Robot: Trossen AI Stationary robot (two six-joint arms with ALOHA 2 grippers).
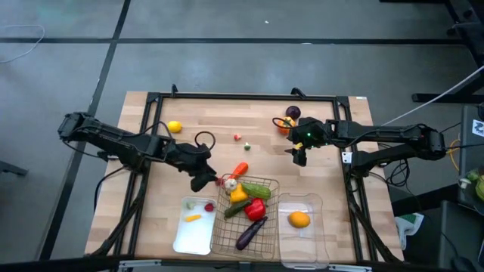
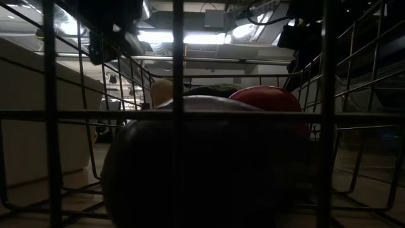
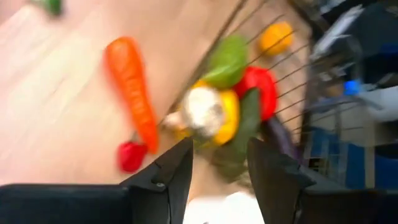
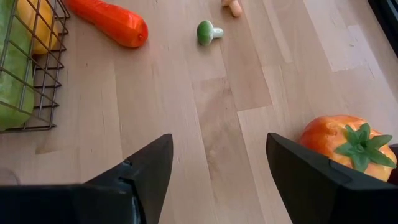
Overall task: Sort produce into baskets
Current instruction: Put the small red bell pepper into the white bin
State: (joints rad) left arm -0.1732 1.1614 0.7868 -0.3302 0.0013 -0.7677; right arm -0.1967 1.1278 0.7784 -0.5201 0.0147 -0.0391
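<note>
Two dark arms reach inward from opposite sides. The left gripper [image 1: 204,180] points down toward the near middle, its fingers [image 3: 176,171] parted by a narrow gap with nothing between them. The right gripper [image 1: 299,157], wrist bent downward, hangs with its fingers [image 4: 149,168] spread wide and empty.
</note>
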